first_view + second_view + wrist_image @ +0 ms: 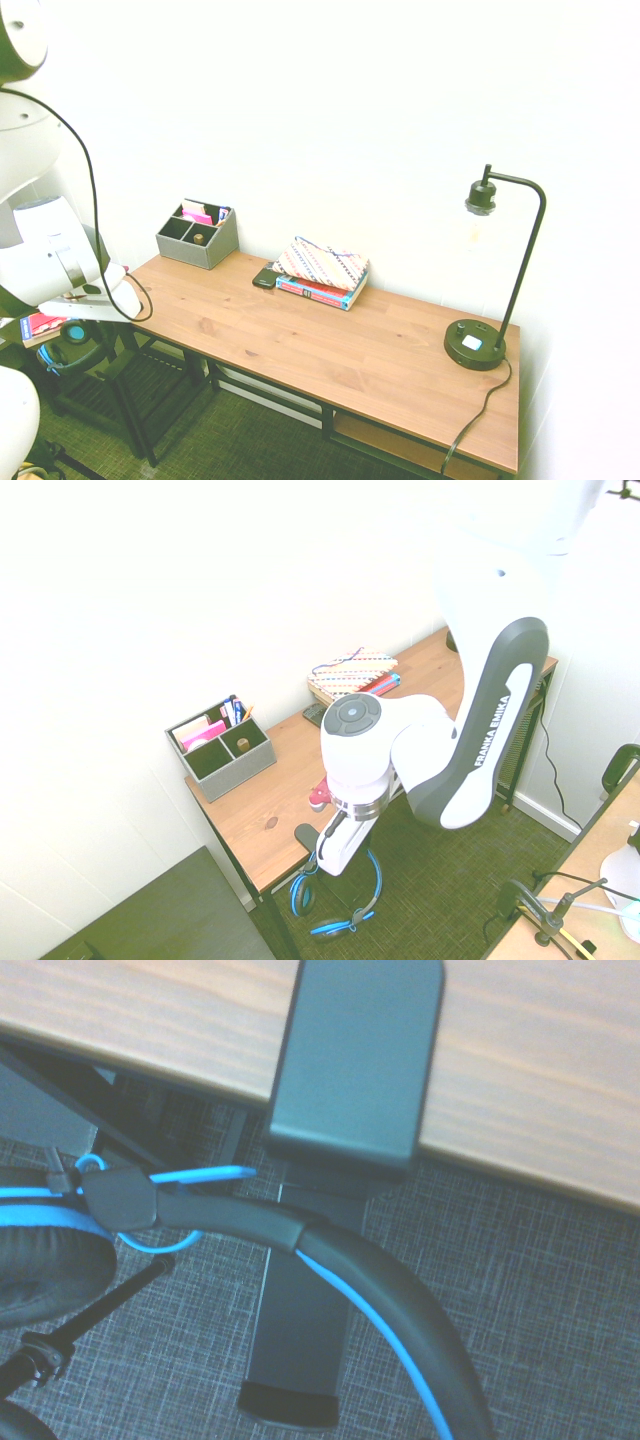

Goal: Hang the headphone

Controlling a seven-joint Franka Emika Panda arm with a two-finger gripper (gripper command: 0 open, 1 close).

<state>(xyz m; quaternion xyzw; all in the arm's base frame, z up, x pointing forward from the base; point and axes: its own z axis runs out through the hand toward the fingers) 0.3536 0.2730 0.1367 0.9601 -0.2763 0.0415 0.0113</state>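
- The tool [322, 872] hangs above table height by the table [290, 780] edge at the table's short end, reaching down toward the floor from the white arm [480, 730].
- The headphone [335, 895] sits right at the tool, reaching below the table level; its blue-lined band curves out from under the tool and one blue cup [330, 927] lies lower, near the carpet.
- The fingers are shut, but whether they are clamped on the band cannot be told: the wrist body hides them in the second exterior view.
- In the first exterior view the headphone [70, 345] shows as a blue ring and dark band under the arm's end, beside the table's dark frame.
- The wrist view shows the headphone band [380, 1290], black with a blue stripe, running across close by, and part of a black cup [45, 1270] at one side.
- Just beyond the band, a dark clamp-like hook [350, 1060] grips the table edge [540, 1060]; the band lies just under it, and contact cannot be told.
- Farther from the tool, on the table: a grey organizer [222, 745], a patterned pouch [352, 670] on books, and a small black slab [265, 278].
- At the table's far end, well apart from the tool, stands a black lamp [490, 270].
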